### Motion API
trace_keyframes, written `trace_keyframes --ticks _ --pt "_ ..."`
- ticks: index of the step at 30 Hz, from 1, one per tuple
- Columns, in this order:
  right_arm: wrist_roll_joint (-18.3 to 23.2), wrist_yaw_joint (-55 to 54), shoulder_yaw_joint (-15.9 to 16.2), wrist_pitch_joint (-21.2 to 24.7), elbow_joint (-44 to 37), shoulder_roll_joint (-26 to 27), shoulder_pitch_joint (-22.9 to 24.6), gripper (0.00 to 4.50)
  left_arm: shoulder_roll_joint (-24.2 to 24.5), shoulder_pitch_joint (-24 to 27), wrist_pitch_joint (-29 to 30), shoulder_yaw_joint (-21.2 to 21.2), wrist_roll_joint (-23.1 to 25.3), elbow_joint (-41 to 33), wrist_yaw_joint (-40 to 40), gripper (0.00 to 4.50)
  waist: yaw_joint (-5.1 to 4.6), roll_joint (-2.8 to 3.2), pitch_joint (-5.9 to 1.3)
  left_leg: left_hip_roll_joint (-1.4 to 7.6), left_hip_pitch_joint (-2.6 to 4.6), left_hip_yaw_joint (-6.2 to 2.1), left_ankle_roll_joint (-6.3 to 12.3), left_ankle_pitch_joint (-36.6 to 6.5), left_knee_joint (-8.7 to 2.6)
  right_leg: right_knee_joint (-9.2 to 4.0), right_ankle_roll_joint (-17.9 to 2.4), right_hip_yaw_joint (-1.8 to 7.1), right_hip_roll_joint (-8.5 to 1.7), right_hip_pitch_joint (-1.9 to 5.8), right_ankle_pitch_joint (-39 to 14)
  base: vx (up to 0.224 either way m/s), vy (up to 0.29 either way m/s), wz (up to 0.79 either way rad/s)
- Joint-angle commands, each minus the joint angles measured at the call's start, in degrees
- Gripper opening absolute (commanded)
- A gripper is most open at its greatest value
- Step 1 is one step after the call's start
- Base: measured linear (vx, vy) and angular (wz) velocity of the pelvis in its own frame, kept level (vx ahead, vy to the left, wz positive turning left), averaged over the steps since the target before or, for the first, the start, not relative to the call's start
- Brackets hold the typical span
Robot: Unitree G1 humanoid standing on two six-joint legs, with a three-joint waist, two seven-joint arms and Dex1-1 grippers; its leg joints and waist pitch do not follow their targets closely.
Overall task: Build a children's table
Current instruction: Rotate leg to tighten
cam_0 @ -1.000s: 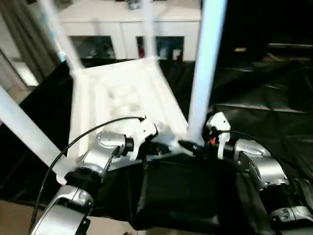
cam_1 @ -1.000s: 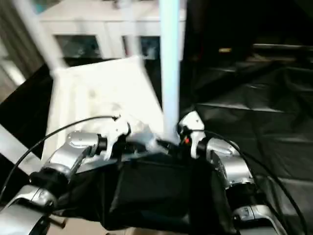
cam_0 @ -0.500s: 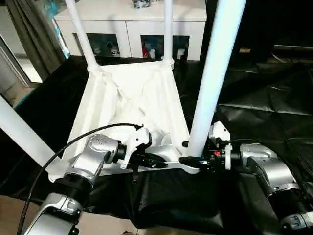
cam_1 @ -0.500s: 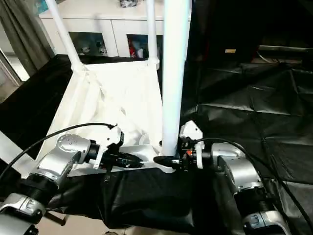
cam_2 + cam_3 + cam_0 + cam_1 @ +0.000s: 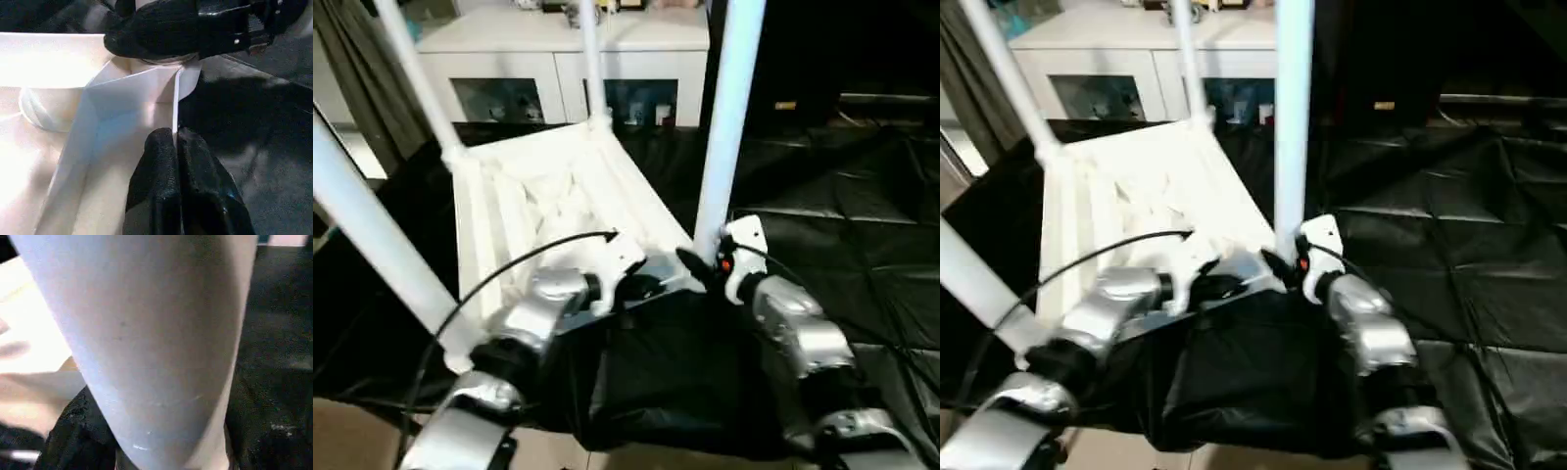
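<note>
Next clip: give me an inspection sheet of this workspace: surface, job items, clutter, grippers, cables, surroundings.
Surface: black cloth over the big table, creased.
Job's things: white table top upside down, ribbed underside up; four legs stand in its corner sockets.
Clutter: nothing seen.
Grippers: left gripper pinches the top's thin rim, fingers shut on it; right gripper is at the base of the near right leg, black fingers around it.
Cables: black cable loops over the left arm; another runs along the right forearm.
Surroundings: white glass-door cabinet behind.
</note>
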Motion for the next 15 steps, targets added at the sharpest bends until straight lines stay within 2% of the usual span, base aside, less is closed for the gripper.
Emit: trace_keyframes --ticks 1,2,4,5,6,7,8,9,11,12,13,15 --pt "-1.6 0.7 3.6 1.5 4.8 3.6 1.6 2.53 -3.6 -1.9 -2.4 0.8 -1.7 0.2 2.5 0.0 -0.35 -1.16 -2.26 2.56 1.41 -2.1 -0.19 -25.3 -4.86 -6.13 -7.9 1.42 -3.04 0.86 -29.2 0.0 0.0 0.0" --pt "-0.3 2.2 3.4 1.0 4.4 4.3 1.4 3.08 -3.8 -1.9 -2.9 0.7 -1.8 0.5 2.1 0.0 -0.42 -1.08 -2.26 2.52 1.44 -2.07 0.01 -25.5 -4.82 -6.23 -7.7 1.42 -3.04 0.77 -29.6 0.0 0.0 0.0" --pt "1.0 4.1 3.2 0.8 3.7 4.6 1.3 3.22 -3.9 -1.8 -3.3 0.5 -1.8 0.7 1.3 0.0 -0.42 -1.04 -2.27 2.53 1.38 -2.14 0.31 -25.6 -4.86 -6.3 -7.4 1.41 -3.07 0.8 -30.1 0.0 0.0 0.0" --pt "1.7 6.2 3.6 0.9 2.4 4.2 1.6 3.28 -3.6 -1.5 -3.5 0.2 -2.1 0.2 -0.4 0.0 -0.38 -1.25 -2.35 2.59 1.27 -2.16 0.51 -25.2 -4.93 -6.19 -7.3 1.43 -3.07 0.89 -29.8 0.0 0.0 0.0" --pt "2.3 8.8 4.1 1.2 0.5 2.9 2.2 3.5 -3.3 -1.1 -3.4 -0.1 -2.3 -0.3 -1.9 0.0 -0.38 -1.84 -2.34 2.63 1.14 -2.04 0.93 -24.7 -4.98 -6.34 -7.3 1.43 -3.04 0.96 -29.5 0.0 0.0 0.0" --pt "2.8 12.0 4.7 1.2 -1.5 1.4 2.9 3.5 -2.4 -0.4 -3.0 -0.5 -3.0 -1.6 -4.7 0.0 -0.03 -1.41 -2.57 2.77 1.25 -2.12 1.07 -24.0 -4.95 -6.1 -7.4 1.52 -3.17 1.1 -28.4 0.0 0.0 0.0" --pt "3.1 14.1 5.0 1.2 -2.7 0.4 3.4 3.58 -1.8 0.0 -2.7 -0.8 -3.4 -2.4 -6.6 0.0 0.22 -1.66 -2.7 2.92 1.17 -1.92 1.64 -22.6 -4.94 -5.92 -7.9 1.66 -3.1 1.17 -25.7 0.0 0.0 0.0" --pt "3.9 19.1 5.9 1.6 -5.3 -2.1 4.4 3.64 -0.4 0.8 -2.5 -1.3 -3.9 -3.8 -9.3 0.0 0.28 -1.79 -2.76 2.99 0.76 -1.84 2.41 -20.5 -4.97 -5.57 -9.0 1.7 -3.1 1.51 -22.0 0.0 0.0 0.0" --pt "5.7 25.7 6.9 3.1 -8.2 -5.4 5.7 3.64 1.2 1.5 -2.9 -1.9 -4.2 -4.9 -12.2 0.0 0.77 -1.98 -2.94 3.2 0.58 -1.58 4.06 -17.3 -4.64 -4.93 -10.8 1.68 -3.08 1.86 -16.3 0.0 0.0 0.0" --pt "6.2 27.6 7.2 3.5 -9.0 -6.5 6.0 3.64 1.7 1.6 -3.1 -1.9 -4.2 -5.0 -12.6 0.0 1.07 -2.19 -3.03 3.16 0.57 -1.36 5.07 -15.6 -4.39 -4.7 -11.8 1.62 -3.09 1.99 -14.3 0.0 0.0 0.0" --pt "6.5 28.7 7.4 3.7 -9.4 -7.2 6.2 3.64 2.0 1.7 -3.2 -2.0 -4.2 -5.1 -12.9 0.0 1.22 -2.05 -3.05 3.18 0.51 -1.33 5.43 -14.9 -4.27 -4.5 -12.2 1.62 -3.11 2.0 -13.6 0.052 -0.009 0.02" --pt "7.3 34.9 8.2 3.7 -10.7 -10.9 6.9 3.64 4.1 2.0 -3.4 -2.2 -4.4 -5.4 -15.7 0.0 1.83 -2.2 -3.34 3.13 0.6 -1.09 6.72 -11.8 -3.73 -4.13 -13.4 1.49 -3.19 2.04 -10.8 0.0 0.0 0.0"
